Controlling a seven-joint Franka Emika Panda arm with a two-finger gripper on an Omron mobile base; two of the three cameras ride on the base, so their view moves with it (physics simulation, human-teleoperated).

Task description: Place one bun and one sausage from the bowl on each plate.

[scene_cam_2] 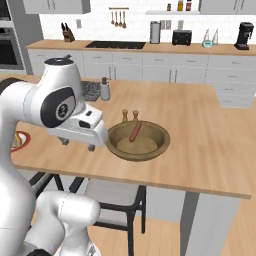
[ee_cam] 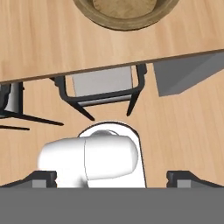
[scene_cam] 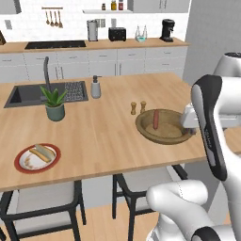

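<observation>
The wooden bowl [scene_cam: 164,127] sits near the worktop's front edge, a sausage [scene_cam: 156,119] inside. The red-rimmed plate [scene_cam: 37,158], far left, carries a bun.

The left base view looks forward and down from behind the arm's left side, over the desk [scene_cam: 103,136] toward the sink [scene_cam: 28,94] and back wall. The right base view looks from behind the arm's right side, with the end effector [scene_cam_2: 77,144] close in front of it. Both share the bowl [scene_cam: 162,129] beyond the end effector. The hand view looks straight down past the desk edge to a chair [ee_cam: 103,87] and the floor [ee_cam: 183,127].
</observation>
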